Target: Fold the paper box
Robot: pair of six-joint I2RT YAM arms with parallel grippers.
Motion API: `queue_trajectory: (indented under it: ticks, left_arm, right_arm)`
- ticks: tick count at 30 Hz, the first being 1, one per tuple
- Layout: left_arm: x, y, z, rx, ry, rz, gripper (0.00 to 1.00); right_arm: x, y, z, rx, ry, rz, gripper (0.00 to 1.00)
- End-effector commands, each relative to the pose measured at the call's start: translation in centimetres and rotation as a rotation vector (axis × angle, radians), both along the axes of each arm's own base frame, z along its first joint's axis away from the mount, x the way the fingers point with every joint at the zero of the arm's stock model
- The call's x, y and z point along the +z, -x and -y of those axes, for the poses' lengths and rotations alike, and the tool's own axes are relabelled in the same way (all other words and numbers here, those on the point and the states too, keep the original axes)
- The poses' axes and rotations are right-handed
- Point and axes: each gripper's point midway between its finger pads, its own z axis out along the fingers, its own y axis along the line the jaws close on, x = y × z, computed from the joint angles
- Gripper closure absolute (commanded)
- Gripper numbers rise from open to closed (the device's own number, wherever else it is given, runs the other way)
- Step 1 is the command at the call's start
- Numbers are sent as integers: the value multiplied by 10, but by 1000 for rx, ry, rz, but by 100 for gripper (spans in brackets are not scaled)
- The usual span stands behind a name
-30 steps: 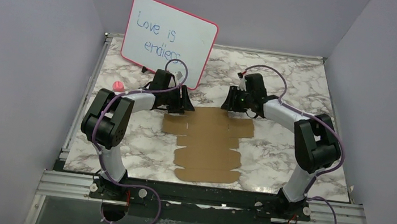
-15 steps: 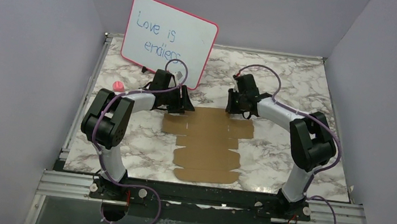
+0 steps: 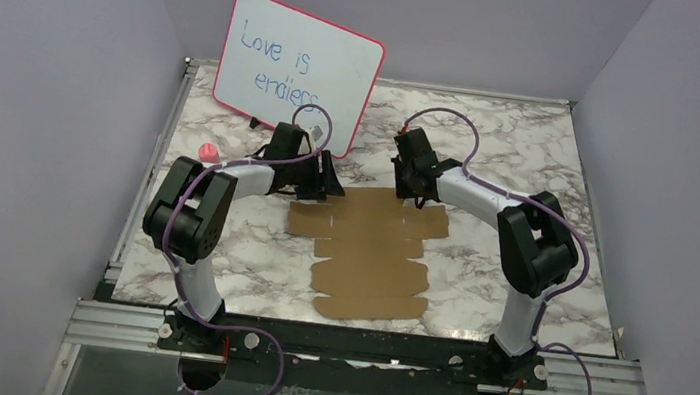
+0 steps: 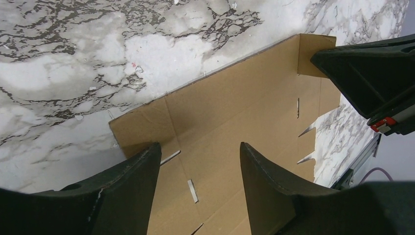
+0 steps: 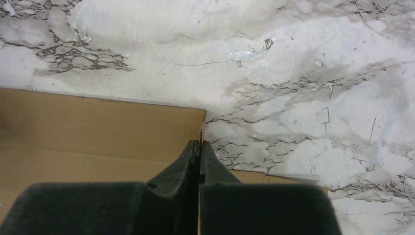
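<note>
Lying flat on the marble table [image 3: 262, 267], the box [image 3: 370, 261] is an unfolded brown sheet. It starts close to the near edge, about midway between my two bases, and runs to the middle of the surface. At its far left corner my left gripper [image 4: 198, 149] stands with jaws apart, one finger [image 4: 132, 186] over the corner flap and the other over the main panel, with slots and creases showing between them. At the sheet's far edge, toward its right end, my right gripper [image 5: 199, 144] is closed, its tips at a stepped corner of the cardboard. Whether any cardboard is pinched between them I cannot tell. Beyond, a small pink object [image 3: 209, 151] sits near the left edge, and a whiteboard [image 3: 297, 60] leans at the far left corner.
</note>
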Motion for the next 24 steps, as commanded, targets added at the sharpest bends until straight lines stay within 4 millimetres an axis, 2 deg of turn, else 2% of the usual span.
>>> queue_trajectory:
  ticks: [1, 7, 13, 24]
  left_arm:
    - [-6, 11, -3, 5, -34, -20, 37]
    - [11, 10, -22, 59, -72, 23, 31]
    - [14, 4, -46, 133, -72, 26, 28]
    - [3, 9, -37, 100, -14, -28, 29]
  right_arm:
    - [3, 4, -2, 13, 3, 10, 96]
    - [11, 9, 0, 10, -30, 37, 96]
    - [17, 9, -1, 5, -55, 59, 96]
    - [37, 10, -5, -15, -172, 116, 96]
